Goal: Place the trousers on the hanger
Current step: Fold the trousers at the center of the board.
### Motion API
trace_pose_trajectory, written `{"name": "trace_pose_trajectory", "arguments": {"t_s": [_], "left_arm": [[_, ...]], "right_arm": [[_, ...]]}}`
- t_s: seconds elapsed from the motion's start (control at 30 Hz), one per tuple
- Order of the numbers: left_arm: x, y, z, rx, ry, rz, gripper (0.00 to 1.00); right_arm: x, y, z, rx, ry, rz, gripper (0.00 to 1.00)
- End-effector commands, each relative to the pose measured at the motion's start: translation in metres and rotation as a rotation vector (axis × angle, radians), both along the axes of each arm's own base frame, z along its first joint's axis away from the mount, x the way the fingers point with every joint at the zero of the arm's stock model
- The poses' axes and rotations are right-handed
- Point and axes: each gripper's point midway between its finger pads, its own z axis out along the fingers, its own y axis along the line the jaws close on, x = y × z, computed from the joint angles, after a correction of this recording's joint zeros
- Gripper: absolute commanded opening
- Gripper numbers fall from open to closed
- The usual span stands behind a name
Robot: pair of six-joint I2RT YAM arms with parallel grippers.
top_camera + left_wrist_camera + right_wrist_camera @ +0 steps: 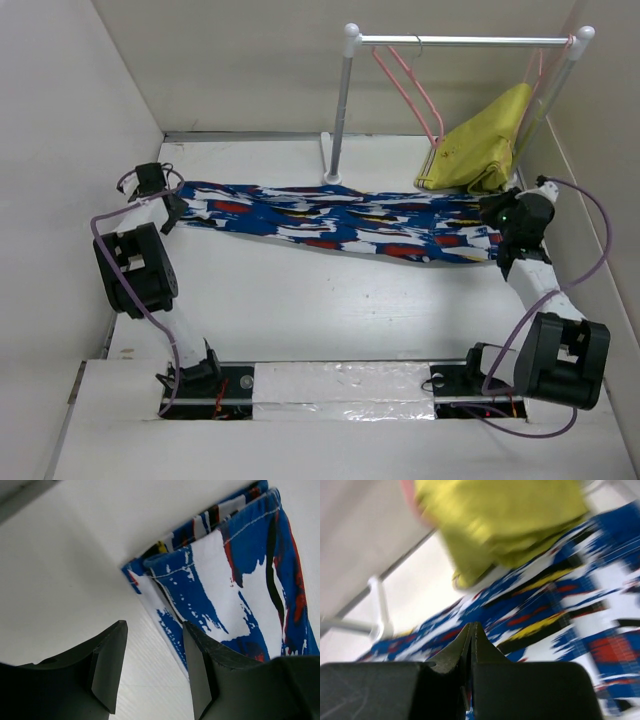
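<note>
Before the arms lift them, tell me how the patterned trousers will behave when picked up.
Probably floppy: the trousers lie flat and rumpled along the table. Likely light for their size: the cloth looks thin in the left wrist view. Lifted at one end, the rest would probably sag and drag.

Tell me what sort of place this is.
Probably a robot lab test cell: plain white walls box in the table, the left arm and right arm are bolted at its near edge, and a small clothes rail stands at the back.

Open table (300, 310) in front of trousers (340, 222), rack post (340, 110) and yellow garment (485, 150) close behind
</note>
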Motion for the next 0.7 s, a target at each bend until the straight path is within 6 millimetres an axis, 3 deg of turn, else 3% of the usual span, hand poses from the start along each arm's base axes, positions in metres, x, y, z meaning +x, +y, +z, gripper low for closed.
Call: {"name": "trace_pose_trajectory", "arguments": {"t_s": [0.0, 0.07, 0.1, 0.2, 0.23, 0.43, 0.57, 0.67], "left_arm": [[0.024, -0.015, 0.000, -0.084, -0.070, -0.040, 0.46], [0.032, -0.018, -0.001, -0.097, -0.103, -0.053, 0.46], [0.033, -0.018, -0.006, -0.108, -0.100, -0.048, 0.46], [0.038, -0.018, -0.018, -0.123, -0.084, -0.037, 0.41], [0.040, -0.016, -0.017, -0.120, -0.084, -0.031, 0.39], [0.047, -0.012, -0.015, -0.102, -0.108, -0.029, 0.30], [0.048, -0.009, -0.010, -0.082, -0.120, -0.029, 0.22], [0.047, -0.007, -0.009, -0.072, -0.109, -0.025, 0.23]], "right_arm": [[0.000, 0.055, 0.020, -0.009, -0.100, 0.162, 0.00], [-0.006, 0.080, 0.022, -0.011, -0.119, 0.232, 0.00], [-0.010, 0.107, 0.023, -0.010, -0.130, 0.299, 0.00], [-0.026, 0.139, 0.013, -0.033, -0.127, 0.372, 0.00], [-0.034, 0.159, 0.014, -0.038, -0.136, 0.424, 0.00], [-0.054, 0.196, -0.009, -0.123, -0.091, 0.549, 0.07], [-0.064, 0.226, -0.037, -0.154, -0.039, 0.648, 0.10], [-0.065, 0.239, -0.041, -0.165, -0.033, 0.687, 0.11]]}}
